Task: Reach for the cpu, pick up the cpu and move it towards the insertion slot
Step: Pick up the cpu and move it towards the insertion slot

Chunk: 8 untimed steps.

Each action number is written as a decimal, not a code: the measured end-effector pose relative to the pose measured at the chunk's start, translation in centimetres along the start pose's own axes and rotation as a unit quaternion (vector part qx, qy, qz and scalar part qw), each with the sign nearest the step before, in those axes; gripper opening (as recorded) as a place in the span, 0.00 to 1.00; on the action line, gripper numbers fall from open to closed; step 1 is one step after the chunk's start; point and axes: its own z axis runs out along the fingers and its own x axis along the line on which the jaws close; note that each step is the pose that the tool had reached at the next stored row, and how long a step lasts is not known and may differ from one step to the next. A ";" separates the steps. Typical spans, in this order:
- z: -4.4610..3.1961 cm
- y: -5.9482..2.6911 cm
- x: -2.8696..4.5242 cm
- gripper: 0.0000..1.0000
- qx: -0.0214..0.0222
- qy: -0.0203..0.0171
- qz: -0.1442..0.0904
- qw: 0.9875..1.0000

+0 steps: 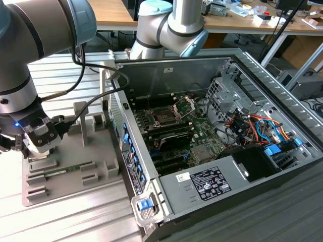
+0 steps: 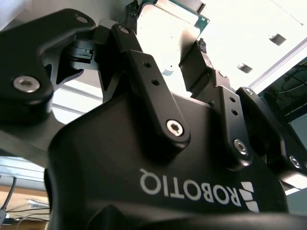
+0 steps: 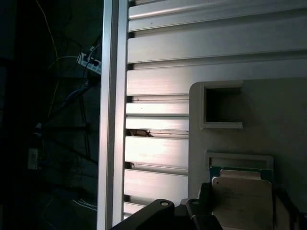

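Grey tray (image 1: 75, 143), memory stick (image 1: 63, 172), computer case (image 1: 166, 75)

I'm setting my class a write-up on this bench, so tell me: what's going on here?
A robot arm is working at a grey tray beside an open computer case. Its hand is low over the tray, right at the processor chip, which lies at one of the tray's recesses in the first wrist view. Whether the chip is gripped can't be told. Inside the case, the socket has its bracket lifted.
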 end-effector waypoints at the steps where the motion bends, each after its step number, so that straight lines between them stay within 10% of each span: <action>1: -0.04 0.00 0.00 0.55 0.000 0.000 0.000 1.000; 8: -0.59 0.02 0.00 0.55 0.000 0.000 0.000 1.000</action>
